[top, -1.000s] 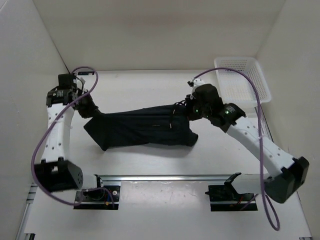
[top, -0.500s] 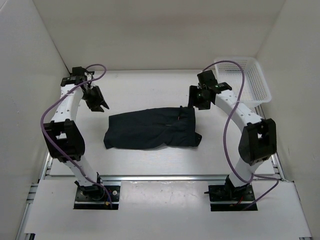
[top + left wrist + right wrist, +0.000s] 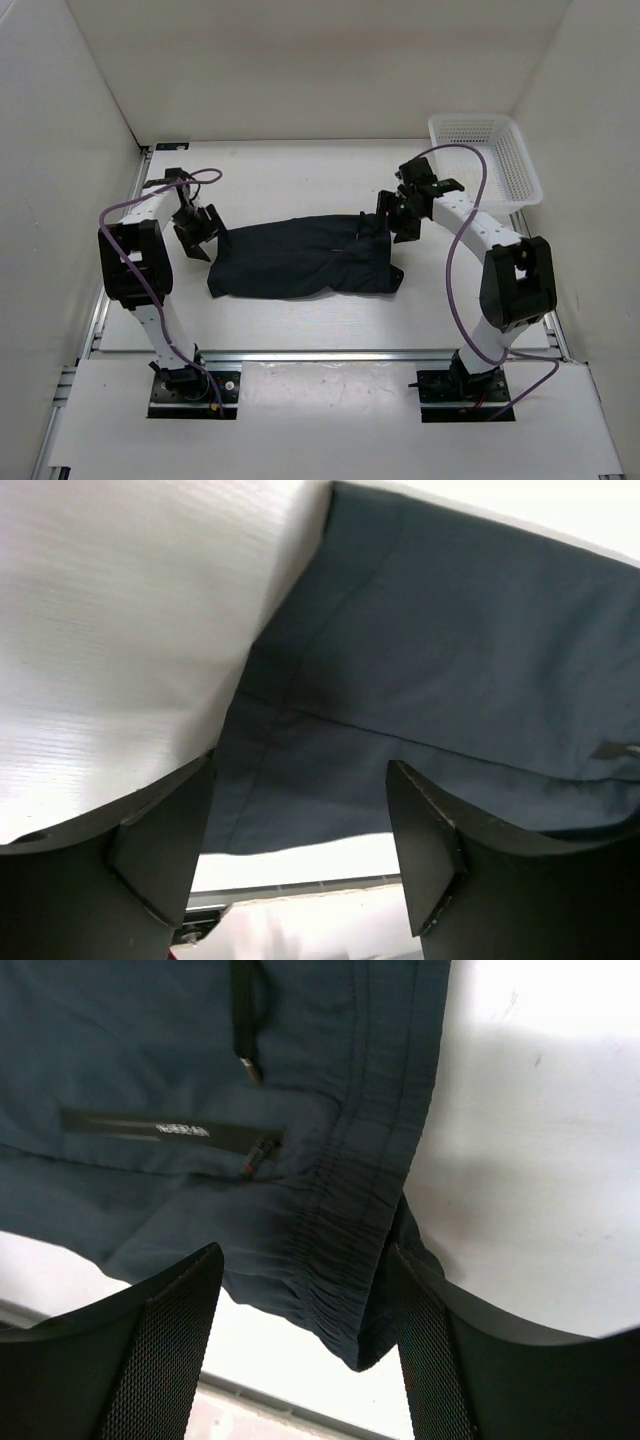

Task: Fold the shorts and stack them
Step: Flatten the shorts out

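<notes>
1. The shorts lie flat on the table, in the middle of the top view. They make one long dark strip running left to right, with the waistband at the right end and the leg hems at the left end
2. Progress, as far as I can judge: the two legs look laid one over the other, so I'd call the lengthwise fold done. That leaves folding the strip end to end, tidying it up and stacking it. There's a white basket in the upper right of the top view, but I can't say if that's where they go
3. The left gripper sits just beside the left end of the strip, jaws spread, nothing pinched. The right gripper hangs over the waistband end, jaws also apart and holding nothing
4. Only the top view gives you the whole layout, meaning both arms, the full strip and the basket, but the cloth there is just a dark blob
5. The left wrist view shows what the top can't: a seam line across the cloth and its lower edge against the white table
6. The right wrist view gets the gathered elastic, a drawstring tip in the upper left and a zip pocket with a small label. It also shows a dark bit of cloth poking out past the waistband at the lower middle, so that end isn't perfectly neat
</notes>
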Robot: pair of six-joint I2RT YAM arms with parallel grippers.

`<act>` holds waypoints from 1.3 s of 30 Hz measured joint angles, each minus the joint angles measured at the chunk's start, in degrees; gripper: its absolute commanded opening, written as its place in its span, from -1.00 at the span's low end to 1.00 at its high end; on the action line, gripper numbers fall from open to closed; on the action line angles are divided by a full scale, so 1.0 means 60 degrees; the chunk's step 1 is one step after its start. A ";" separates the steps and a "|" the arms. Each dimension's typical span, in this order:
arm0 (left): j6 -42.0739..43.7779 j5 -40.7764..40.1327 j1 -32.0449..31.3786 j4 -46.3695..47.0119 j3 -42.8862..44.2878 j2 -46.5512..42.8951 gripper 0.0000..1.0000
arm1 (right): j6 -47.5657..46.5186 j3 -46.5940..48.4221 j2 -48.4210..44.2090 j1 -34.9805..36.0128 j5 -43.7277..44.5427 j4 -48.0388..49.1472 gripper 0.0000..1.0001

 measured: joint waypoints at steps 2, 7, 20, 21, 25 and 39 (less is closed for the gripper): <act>-0.0055 0.0000 0.0000 0.0127 -0.0142 0.0087 0.50 | 0.0022 -0.0193 0.0160 -0.0018 -0.0197 0.0044 0.42; -0.0222 0.0022 0.0000 0.0466 -0.0375 0.0259 -0.53 | 0.0171 -0.0630 0.0401 -0.0025 -0.0594 0.0222 0.18; -0.0237 -0.0047 0.0051 0.0703 -0.0681 0.0415 -0.79 | 0.0357 -0.0699 0.0616 -0.0033 -0.1559 0.0692 -1.00; -0.0244 -0.0146 0.0091 0.0696 -0.0685 0.0259 -0.79 | 0.0364 -0.0699 0.0525 -0.0033 -0.1519 0.0714 -1.00; -0.0375 -0.0474 0.0557 0.0681 -0.0732 -0.0703 0.35 | 0.0386 -0.0699 -0.0044 -0.0033 -0.1417 0.0758 -1.00; -0.0084 0.1031 0.0750 0.0918 -0.2189 -0.0178 -0.52 | 0.0390 -0.1013 -0.0361 -0.0033 -0.1140 0.0765 -0.39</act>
